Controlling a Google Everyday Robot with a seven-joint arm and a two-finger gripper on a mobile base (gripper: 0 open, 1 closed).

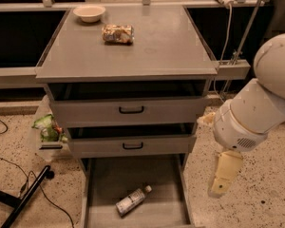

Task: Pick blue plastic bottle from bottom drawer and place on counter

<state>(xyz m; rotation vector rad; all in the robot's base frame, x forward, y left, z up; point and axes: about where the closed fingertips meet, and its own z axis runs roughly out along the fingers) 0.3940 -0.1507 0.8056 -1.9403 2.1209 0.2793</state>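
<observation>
Gripper: the gripper [221, 180] hangs pointing down off the right front corner of the cabinet, outside the bottom drawer [107, 177] and over the speckled floor [266, 208]. It is wide open, and nothing shows in it.
Arm: the white arm [256, 113] comes in from the right edge, beside the two upper drawers [128, 110].
Bottle: the blue plastic bottle [131, 201] lies on its side on the bottom drawer's bare floor, cap toward the back right, apart from both side walls.
Step in hand: I judge this to be the reach toward the bottle, with the grasp not yet made.
Doing it well: carry the gripper left over the drawer's right wall. Turn it to close across the slim body rather than along it. Come down at mid-label, because a round bottle is likely to roll if nudged.
Counter: the counter [171, 51] carries a snack packet [117, 33] and a bowl [89, 13] toward the back, so its front part suits the placing.
</observation>
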